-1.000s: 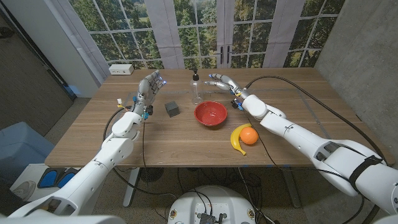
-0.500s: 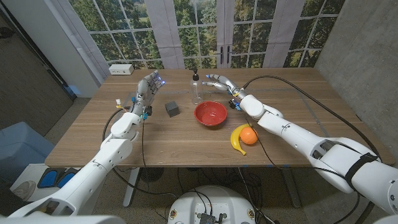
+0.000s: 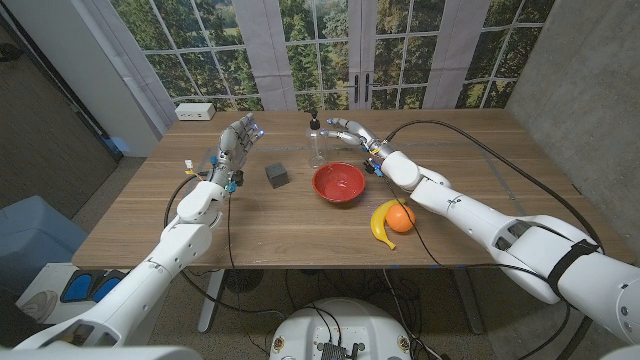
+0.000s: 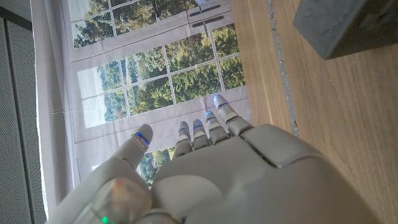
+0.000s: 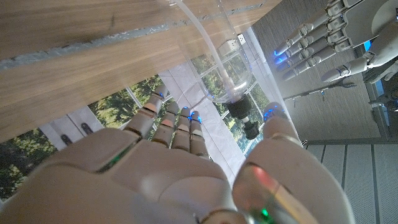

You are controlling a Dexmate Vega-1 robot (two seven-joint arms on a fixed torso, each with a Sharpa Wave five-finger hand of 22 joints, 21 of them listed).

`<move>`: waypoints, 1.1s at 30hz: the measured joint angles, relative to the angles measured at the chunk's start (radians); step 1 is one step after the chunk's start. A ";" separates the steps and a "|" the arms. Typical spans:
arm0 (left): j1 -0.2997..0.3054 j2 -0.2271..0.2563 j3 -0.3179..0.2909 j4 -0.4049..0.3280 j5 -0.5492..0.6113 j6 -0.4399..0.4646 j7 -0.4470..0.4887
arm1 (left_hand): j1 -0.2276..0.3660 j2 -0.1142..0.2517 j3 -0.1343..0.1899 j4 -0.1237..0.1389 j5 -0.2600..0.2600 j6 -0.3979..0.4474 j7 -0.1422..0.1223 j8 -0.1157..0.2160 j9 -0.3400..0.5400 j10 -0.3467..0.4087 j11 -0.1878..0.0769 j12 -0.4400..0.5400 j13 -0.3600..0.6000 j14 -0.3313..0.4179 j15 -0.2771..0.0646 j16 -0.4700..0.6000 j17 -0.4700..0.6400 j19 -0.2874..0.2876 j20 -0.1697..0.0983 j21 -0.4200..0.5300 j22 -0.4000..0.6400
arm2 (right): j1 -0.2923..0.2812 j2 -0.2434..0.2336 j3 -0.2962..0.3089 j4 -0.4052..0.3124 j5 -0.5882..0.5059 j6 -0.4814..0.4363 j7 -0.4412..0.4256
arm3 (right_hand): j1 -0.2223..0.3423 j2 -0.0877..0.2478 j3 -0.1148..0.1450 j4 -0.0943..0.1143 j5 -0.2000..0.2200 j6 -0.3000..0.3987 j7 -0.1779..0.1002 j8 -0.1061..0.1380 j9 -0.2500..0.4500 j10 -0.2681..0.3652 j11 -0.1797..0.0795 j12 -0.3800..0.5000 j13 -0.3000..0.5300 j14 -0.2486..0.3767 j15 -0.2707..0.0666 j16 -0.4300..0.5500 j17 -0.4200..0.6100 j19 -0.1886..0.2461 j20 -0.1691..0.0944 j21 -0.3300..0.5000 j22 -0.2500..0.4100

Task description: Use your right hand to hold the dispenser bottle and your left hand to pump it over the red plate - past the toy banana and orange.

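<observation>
Fingers of the right hand were spread, empty, beside the upper-centre dispenser bottle; a careless closure could topple it.

The right hand has edged in toward the dispenser bottle, its spread fingers now just beside the bottle.

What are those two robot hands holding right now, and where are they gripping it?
Nothing yet. The right hand is open beside the dispenser bottle, its fingers not closed on it. The left hand is raised with spread fingers, apart from the bottle.
</observation>
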 measured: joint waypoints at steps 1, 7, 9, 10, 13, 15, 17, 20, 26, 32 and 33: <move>0.000 0.000 0.000 0.000 0.000 0.000 0.000 | 0.000 0.000 0.000 0.000 0.000 0.000 0.000 0.000 0.000 0.000 0.000 0.000 0.000 0.000 0.000 0.000 0.000 0.000 0.000 0.000 0.000 | 0.002 0.002 -0.002 0.003 0.000 0.000 0.000 | 0.000 0.000 0.000 0.000 0.000 0.000 0.000 0.000 0.000 0.000 0.000 0.000 0.000 0.000 0.000 0.000 -0.002 0.000 0.000 0.000 0.000; 0.005 0.002 -0.004 -0.001 -0.001 -0.003 0.000 | -0.001 -0.001 0.000 0.000 0.000 0.000 0.000 0.000 0.000 0.000 0.000 0.000 0.000 0.004 0.004 0.000 0.000 0.004 -0.004 0.000 0.000 | 0.011 0.011 -0.010 0.014 -0.016 0.007 -0.017 | 0.014 -0.014 -0.004 -0.002 0.004 -0.007 -0.007 0.000 0.000 -0.005 -0.005 0.000 0.000 -0.004 0.004 0.000 -0.002 -0.013 0.002 -0.001 0.000; 0.006 0.003 -0.005 -0.002 -0.001 -0.003 0.000 | -0.001 -0.001 0.000 0.000 0.000 0.000 0.000 0.000 0.000 0.000 0.000 0.000 0.000 0.004 0.004 0.000 0.000 0.004 -0.004 0.000 0.000 | 0.014 0.014 -0.012 0.017 -0.021 0.007 -0.021 | 0.014 -0.014 -0.010 0.001 0.004 -0.007 -0.007 0.000 0.001 -0.006 -0.005 0.000 0.000 -0.004 0.004 0.000 -0.002 -0.013 0.002 -0.005 0.000; 0.006 0.003 -0.005 -0.002 -0.001 -0.003 0.000 | -0.001 -0.001 0.000 0.000 0.000 0.000 0.000 0.000 0.000 0.000 0.000 0.000 0.000 0.004 0.004 0.000 0.000 0.004 -0.004 0.000 0.000 | 0.015 0.015 -0.014 0.020 -0.023 0.006 -0.023 | 0.014 -0.014 -0.010 0.001 0.004 -0.007 -0.007 0.000 0.004 -0.013 -0.005 0.000 0.000 -0.004 0.004 0.000 -0.002 -0.013 0.002 -0.005 0.000; 0.006 0.003 -0.005 -0.002 -0.002 -0.003 0.000 | -0.001 -0.001 0.000 0.000 0.000 0.000 0.000 0.000 0.000 0.000 0.000 0.000 0.000 0.004 0.004 0.000 0.000 0.004 -0.004 0.000 0.000 | 0.020 0.020 -0.018 0.026 -0.023 0.006 -0.023 | 0.004 -0.025 -0.010 0.001 0.005 -0.012 -0.012 0.000 0.005 -0.014 -0.007 0.000 0.000 -0.007 0.000 0.000 -0.002 -0.013 0.002 -0.005 0.000; 0.006 0.003 -0.005 -0.002 -0.003 -0.004 -0.001 | -0.001 -0.001 0.000 0.000 0.000 0.000 0.000 0.000 0.000 0.000 0.000 0.000 0.000 0.004 0.004 0.000 0.000 0.003 -0.004 0.000 0.000 | 0.024 0.023 -0.021 0.031 -0.023 0.006 -0.023 | 0.004 -0.025 -0.010 0.001 0.008 -0.012 -0.012 0.000 0.005 -0.014 -0.007 0.000 0.000 -0.009 -0.002 0.000 -0.002 -0.013 0.002 -0.005 0.000; 0.008 0.004 -0.007 -0.002 -0.003 -0.005 -0.001 | -0.001 -0.001 0.000 0.000 0.000 0.000 0.000 0.000 0.000 0.000 0.000 0.000 0.000 0.004 0.004 0.000 0.000 0.004 -0.004 -0.007 0.000 | 0.028 0.027 -0.024 0.037 -0.023 0.006 -0.023 | 0.004 -0.025 -0.010 0.001 0.008 -0.016 -0.008 0.000 0.005 -0.018 -0.011 0.000 0.000 -0.009 -0.002 0.000 -0.002 -0.013 0.002 -0.005 0.000; 0.008 0.004 -0.007 -0.003 -0.003 -0.007 -0.001 | -0.001 -0.001 0.000 0.000 0.000 0.000 0.000 0.000 0.000 0.000 0.000 0.000 0.000 0.004 0.004 0.000 0.000 0.003 -0.004 -0.008 0.000 | 0.033 0.032 -0.028 0.047 -0.027 0.004 -0.023 | 0.004 -0.025 -0.010 0.001 0.008 -0.016 -0.009 0.000 0.005 -0.025 -0.011 0.000 0.000 -0.014 0.004 0.000 -0.002 -0.013 0.002 -0.005 0.000; 0.010 0.006 -0.009 -0.006 -0.003 -0.007 -0.002 | -0.001 -0.001 0.004 0.004 0.000 0.000 0.000 0.000 0.000 0.000 0.000 0.000 0.000 0.004 0.004 0.000 0.000 0.003 -0.004 -0.008 0.000 | 0.038 0.038 -0.032 0.057 -0.029 0.008 -0.024 | 0.004 -0.025 -0.012 -0.002 0.008 -0.022 -0.014 0.000 0.005 -0.029 -0.011 0.000 0.000 -0.018 0.000 0.000 -0.002 -0.013 0.002 -0.005 0.000; 0.013 0.007 -0.011 -0.010 -0.003 -0.007 0.000 | -0.001 -0.001 0.004 0.004 0.000 0.000 0.000 0.000 0.000 0.000 0.000 0.000 0.000 0.004 0.004 0.000 0.000 0.003 -0.004 -0.008 0.000 | 0.055 0.055 -0.046 0.089 -0.034 0.013 -0.025 | 0.004 -0.025 -0.012 -0.002 0.015 -0.031 -0.012 0.000 0.005 -0.032 -0.014 0.000 0.000 -0.020 -0.001 0.000 -0.002 -0.013 0.002 -0.005 0.000; 0.014 0.007 -0.011 -0.011 -0.003 -0.007 0.001 | -0.001 -0.001 0.004 0.004 0.000 0.000 0.000 0.000 0.000 0.000 0.000 0.000 0.000 0.004 0.004 0.000 0.000 0.003 -0.004 -0.008 0.000 | 0.055 0.055 -0.046 0.089 -0.034 0.015 -0.025 | 0.004 -0.025 -0.012 -0.002 0.016 -0.033 -0.014 0.000 0.005 -0.034 -0.016 0.000 0.000 -0.023 0.002 0.000 -0.002 -0.013 0.002 -0.005 0.000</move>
